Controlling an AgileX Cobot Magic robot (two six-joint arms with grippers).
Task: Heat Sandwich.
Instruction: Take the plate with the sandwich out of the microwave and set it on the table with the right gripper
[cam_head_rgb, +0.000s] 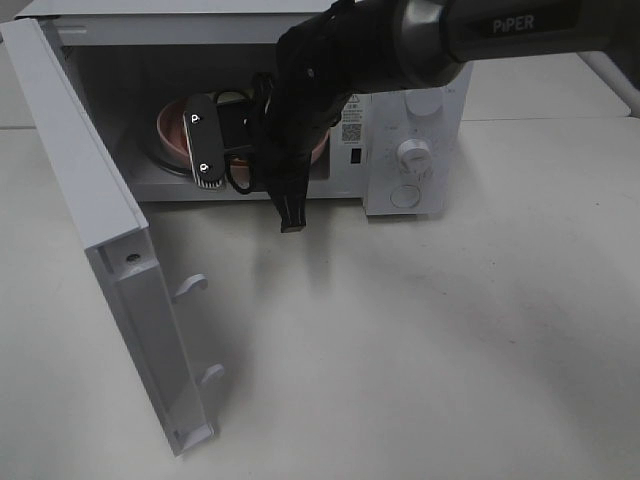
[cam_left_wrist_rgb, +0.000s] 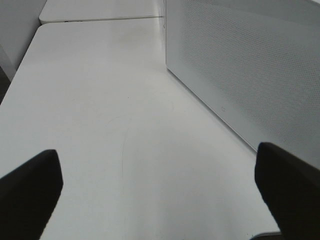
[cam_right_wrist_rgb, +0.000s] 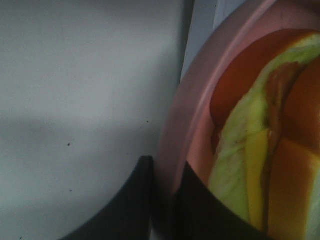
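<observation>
- Reaching into the open microwave (cam_head_rgb: 400, 110) with the right arm (cam_head_rgb: 480, 35), from the upper right of the high view.
- Gripping the rim of the pink plate (cam_right_wrist_rgb: 175, 145) with the right claw (cam_right_wrist_rgb: 162, 200): jaws narrow, one dark finger (cam_right_wrist_rgb: 125, 205) outside the rim and the other inside it, closed on the edge.
- Seen from the high camera as a black wrist with a camera module (cam_head_rgb: 205, 150) covering most of the plate (cam_head_rgb: 170, 135), of which only a pink arc shows at the left inside the oven.
- Lying on that plate, inside the microwave: the sandwich (cam_right_wrist_rgb: 250, 165), with pale bread, a brown crust line and yellow-green filling, very close to the wrist camera and partly blurred.
- Not visible from the high camera, being hidden behind the arm.
- Standing wide open at the left: the microwave door (cam_head_rgb: 110, 260), swung towards the viewer, with two latch hooks on its inner edge.
- Showing two round white knobs (cam_head_rgb: 412, 155) on the panel at the right of the oven.
- Resting over the white counter (cam_left_wrist_rgb: 110, 125) beside a perforated white wall (cam_left_wrist_rgb: 250, 65): the left claw (cam_left_wrist_rgb: 160, 185), jaws spread wide, with nothing between the two dark fingers (cam_left_wrist_rgb: 30, 185).
- Not possible to tell from the wrist view whether these fingers touch the counter.
</observation>
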